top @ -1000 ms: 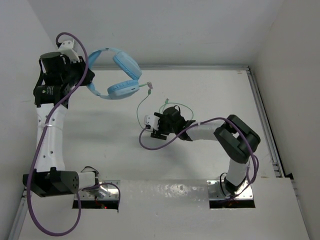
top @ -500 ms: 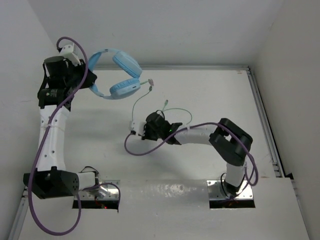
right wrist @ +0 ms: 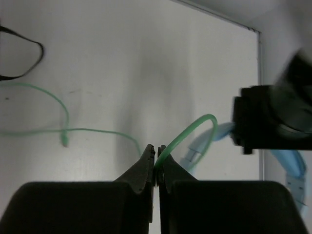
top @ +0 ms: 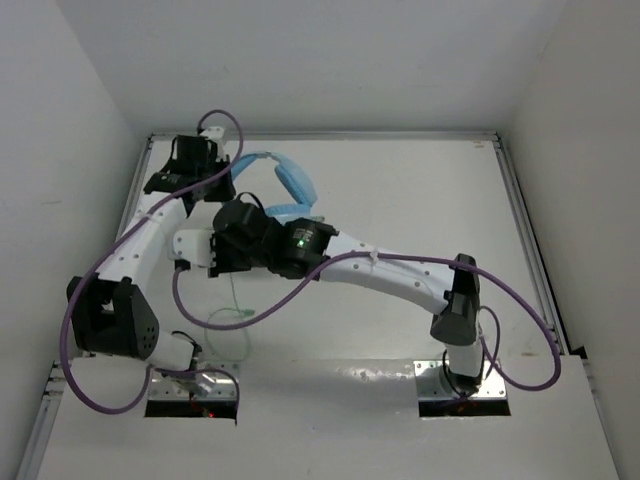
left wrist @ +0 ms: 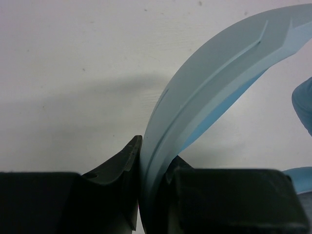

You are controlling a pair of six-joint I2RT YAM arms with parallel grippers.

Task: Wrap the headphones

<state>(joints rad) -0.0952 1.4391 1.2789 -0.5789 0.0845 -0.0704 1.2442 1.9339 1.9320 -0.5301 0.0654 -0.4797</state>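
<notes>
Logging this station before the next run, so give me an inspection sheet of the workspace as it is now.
Surface: white table.
Job's things: headphones near the back, left of centre; cord loops over the table.
Clutter: nothing seen.
Grippers: left gripper shut on the headband; right gripper shut on the cord.
Cables: purple cables run along both arms.
Surroundings: white walls; metal rail at the right edge.

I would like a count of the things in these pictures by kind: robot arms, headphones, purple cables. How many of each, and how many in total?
Robot arms: 2 (left arm, right arm)
Headphones: 1 (light blue headphones, with their green cord)
Purple cables: 2 (left purple cable, right purple cable)
Total: 5
</notes>
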